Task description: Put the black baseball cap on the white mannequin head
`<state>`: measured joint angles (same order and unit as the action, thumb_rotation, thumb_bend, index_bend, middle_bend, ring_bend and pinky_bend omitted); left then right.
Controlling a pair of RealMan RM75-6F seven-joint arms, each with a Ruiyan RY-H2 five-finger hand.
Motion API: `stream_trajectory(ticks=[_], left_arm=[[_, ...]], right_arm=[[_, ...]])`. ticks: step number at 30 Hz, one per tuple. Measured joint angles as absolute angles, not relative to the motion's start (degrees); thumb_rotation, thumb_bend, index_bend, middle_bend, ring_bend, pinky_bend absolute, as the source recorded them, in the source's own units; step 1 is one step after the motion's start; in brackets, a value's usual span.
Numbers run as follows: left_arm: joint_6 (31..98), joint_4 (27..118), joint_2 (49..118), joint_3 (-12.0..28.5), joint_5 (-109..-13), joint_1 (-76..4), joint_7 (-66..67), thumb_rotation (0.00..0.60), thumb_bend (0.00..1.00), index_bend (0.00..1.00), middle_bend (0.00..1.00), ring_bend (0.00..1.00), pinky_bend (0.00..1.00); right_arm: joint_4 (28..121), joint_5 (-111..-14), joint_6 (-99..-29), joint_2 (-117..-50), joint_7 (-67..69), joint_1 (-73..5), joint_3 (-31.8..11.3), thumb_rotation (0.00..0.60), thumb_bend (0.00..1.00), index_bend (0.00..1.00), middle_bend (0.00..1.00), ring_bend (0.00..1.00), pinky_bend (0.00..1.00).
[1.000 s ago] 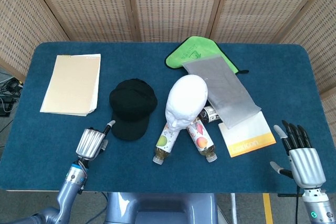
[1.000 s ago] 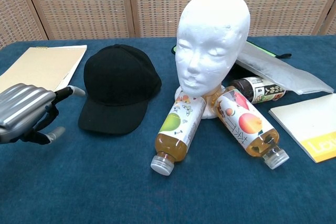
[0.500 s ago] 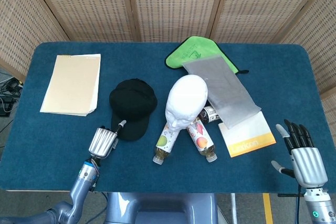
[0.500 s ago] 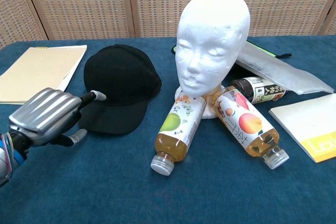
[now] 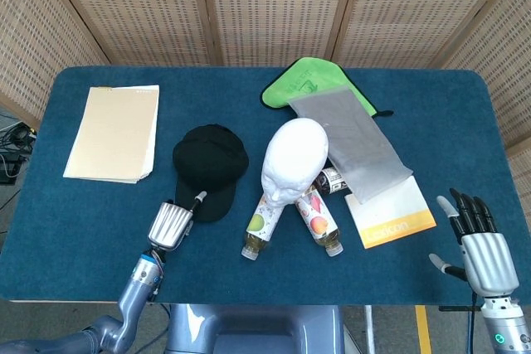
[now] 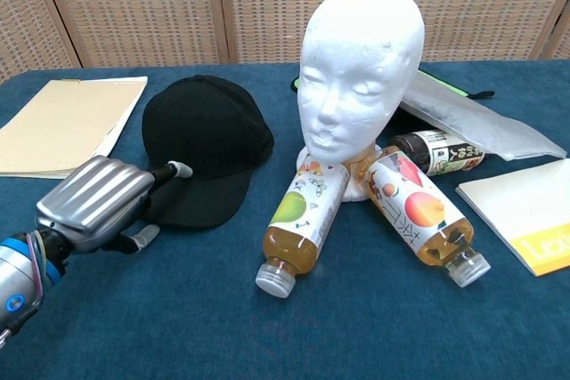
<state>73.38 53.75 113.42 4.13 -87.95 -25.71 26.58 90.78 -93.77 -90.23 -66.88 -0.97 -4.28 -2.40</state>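
The black baseball cap (image 5: pixel 209 167) (image 6: pixel 205 144) lies crown up on the blue table, its brim toward the front edge. Just right of it, the white mannequin head (image 5: pixel 292 159) (image 6: pixel 356 68) stands upright, facing the front. My left hand (image 5: pixel 172 223) (image 6: pixel 98 202) is at the cap's brim, back upward and holding nothing. One finger (image 6: pixel 175 170) reaches over the brim and the thumb lies low in front of it. The hand hides part of the brim's edge. My right hand (image 5: pixel 477 242) hovers open at the front right edge, fingers spread, far from the cap.
Two juice bottles (image 5: pixel 261 223) (image 5: pixel 318 221) lie against the mannequin's base, with a dark bottle (image 5: pixel 332 180) behind them. A tan folder (image 5: pixel 114 132) lies at the left. A green cloth (image 5: pixel 307 82), grey bag (image 5: pixel 353 138) and yellow-edged booklet (image 5: pixel 390 209) lie at the right.
My left hand has moved right and forward, from left of the cap to its brim. The right hand has barely shifted. The cap and mannequin head have stayed put.
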Motion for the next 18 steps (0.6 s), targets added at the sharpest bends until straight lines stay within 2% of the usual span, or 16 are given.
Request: stream_trajectory(ticks=[18], left_arm=[[77.48, 40.66, 121.01, 6.51, -88.32, -28.65, 22.82, 0.6, 0.39, 0.27, 0.88, 0.8, 0.7]], right_arm=[[90.35, -93.66, -89.45, -67.42, -1.58, -4.57, -2.23, 0.6, 0.06, 0.12, 0.0, 0.0, 0.0]])
